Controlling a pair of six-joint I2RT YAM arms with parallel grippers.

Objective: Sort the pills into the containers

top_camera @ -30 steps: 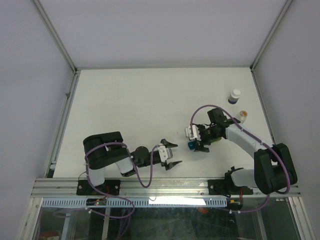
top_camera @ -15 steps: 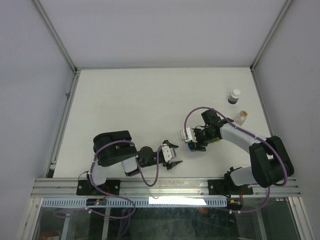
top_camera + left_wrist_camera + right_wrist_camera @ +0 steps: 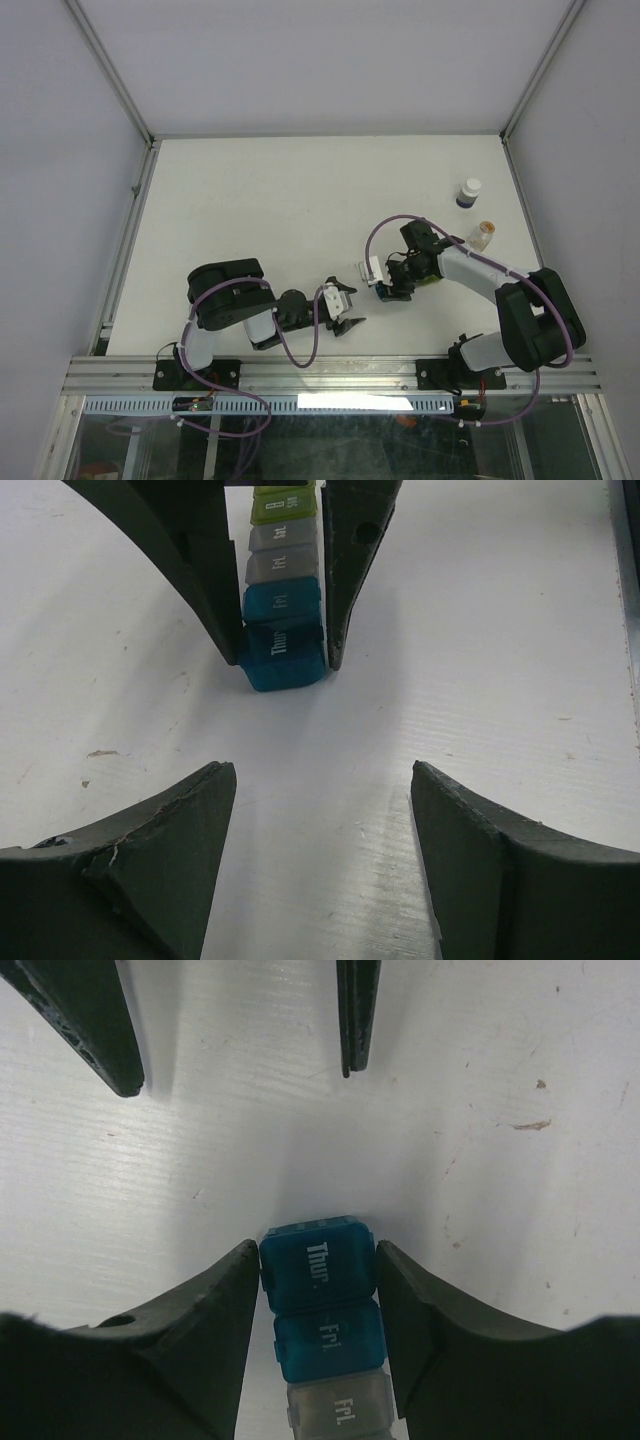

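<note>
Right wrist view: right gripper (image 3: 318, 1260) fingers clamped on containers (image 3: 322, 1305) at blue end. Left gripper (image 3: 322, 780) spread wide, near containers' blue end, apparently not touching.

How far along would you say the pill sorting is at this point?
Early. Done: nothing visibly sorted; the lids in view on the containers look shut, and no loose pills show. In hand: the right gripper has its jaws closed on the strip's blue end, and the left gripper faces it, open and empty. Left: the two bottles stand apart, so opening and filling remain.
</note>
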